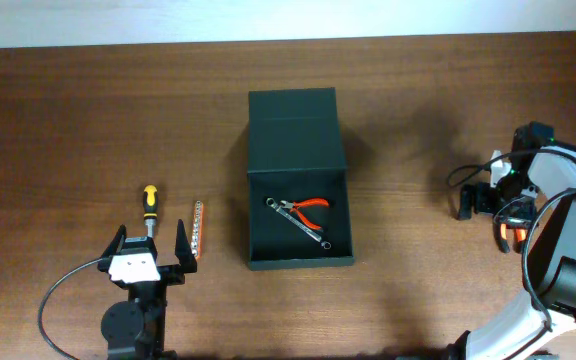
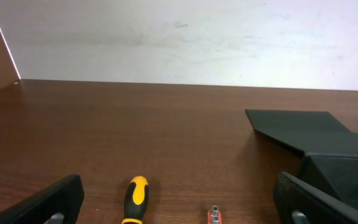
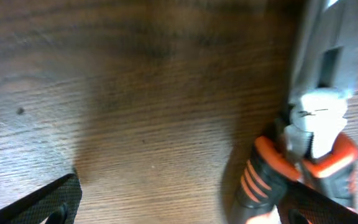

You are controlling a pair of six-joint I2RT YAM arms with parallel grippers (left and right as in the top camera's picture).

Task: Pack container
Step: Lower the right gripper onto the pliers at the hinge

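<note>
The container (image 1: 265, 262) is a dark green-black box in the middle of the table, its flap lid (image 1: 293, 118) open toward the back. Orange-handled pliers (image 1: 311, 205) and a small wrench (image 1: 310, 232) lie inside. My left gripper (image 1: 153, 250) is open and empty, just in front of a yellow-and-black screwdriver (image 1: 150, 200) and an orange bit holder (image 1: 197, 231). In the left wrist view the screwdriver handle (image 2: 135, 198) and bit holder (image 2: 214, 216) lie between the open fingers (image 2: 179, 211). My right gripper (image 1: 498, 207) is open at the far right, beside an orange-and-black cutting tool (image 3: 303, 155).
The container's lid and side (image 2: 316, 134) stand to the right in the left wrist view. A black cable (image 1: 63, 290) loops by the left arm's base. The right arm's body (image 1: 568, 250) fills the lower right corner. The table's back edge meets a pale wall (image 2: 179, 37).
</note>
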